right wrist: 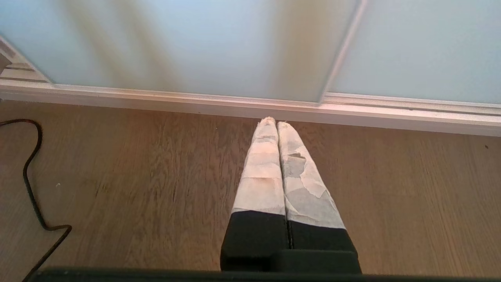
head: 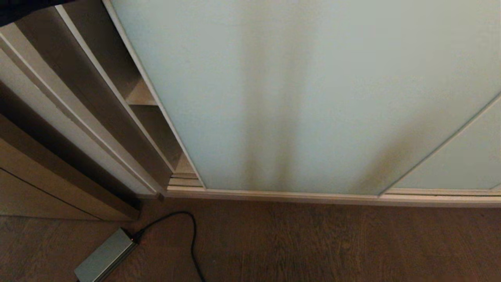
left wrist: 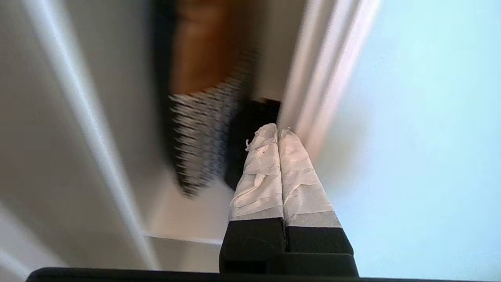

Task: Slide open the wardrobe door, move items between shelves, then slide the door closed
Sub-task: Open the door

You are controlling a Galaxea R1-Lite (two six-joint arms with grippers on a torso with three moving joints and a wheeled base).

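Observation:
The sliding wardrobe door (head: 313, 98), a pale green frosted panel, covers most of the wardrobe and leaves a narrow gap at its left edge. White shelves (head: 141, 96) show in that gap. In the left wrist view my left gripper (left wrist: 278, 129) is shut and empty, its taped tips close to the door's cream frame edge (left wrist: 317, 78) by the glass (left wrist: 430, 117). Behind the tips a shelf (left wrist: 191, 211) carries a blurred black-and-white striped item (left wrist: 203, 137), a black item (left wrist: 250, 129) and something orange-brown (left wrist: 199, 47). My right gripper (right wrist: 276, 122) hangs shut over the floor.
A grey power brick (head: 105, 256) with a black cable (head: 191, 235) lies on the wooden floor at the lower left. The floor track (head: 313, 196) runs along the door's foot. A second glass panel (head: 462, 156) stands at the right, a brown wooden frame (head: 58, 184) at the left.

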